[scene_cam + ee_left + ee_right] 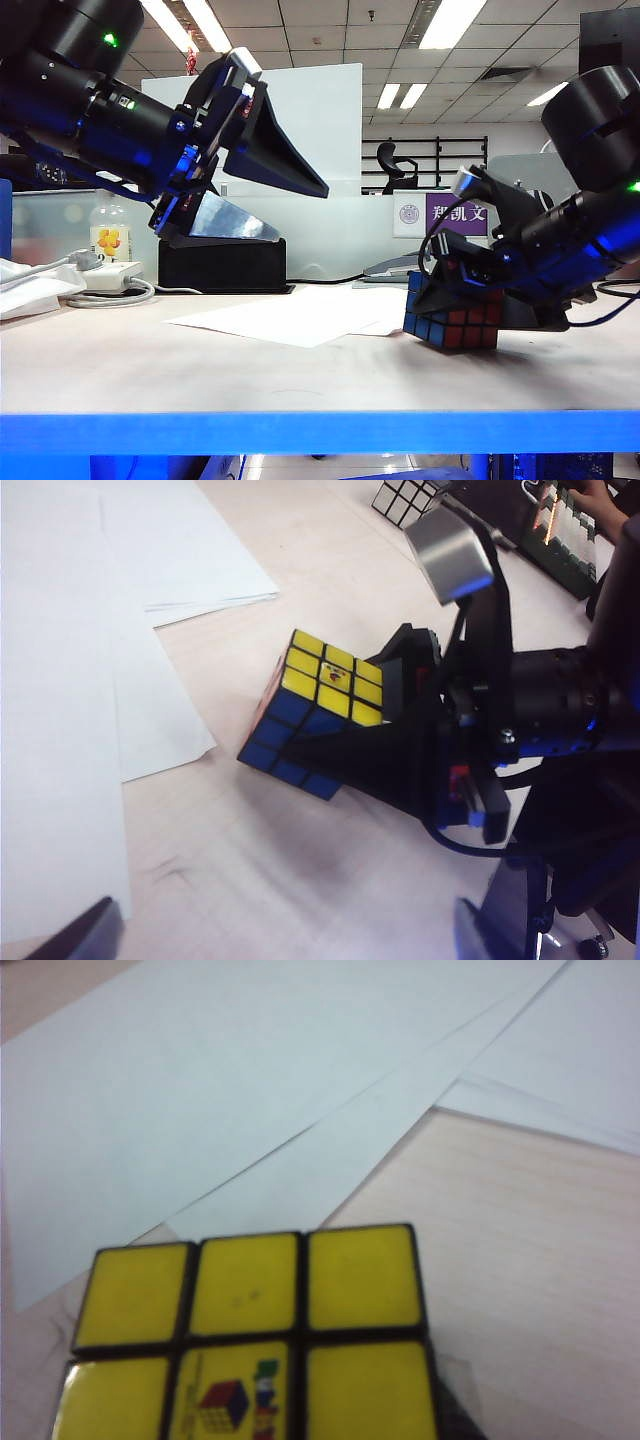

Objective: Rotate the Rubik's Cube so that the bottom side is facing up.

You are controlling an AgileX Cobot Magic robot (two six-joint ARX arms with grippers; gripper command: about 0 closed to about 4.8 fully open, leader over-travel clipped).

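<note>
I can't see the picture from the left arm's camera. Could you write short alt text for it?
A Rubik's Cube rests tilted on a pale wooden table, yellow face up and a blue side showing, with the right gripper around it. White paper sheets lie beside it, and the left gripper's open fingertips show at the picture's edge.

My exterior camera sits low at the table (200,370) edge, looking level across. My left wrist camera looks down from above; my right sits tight over the Rubik's Cube (250,1340), which all three share.
</note>
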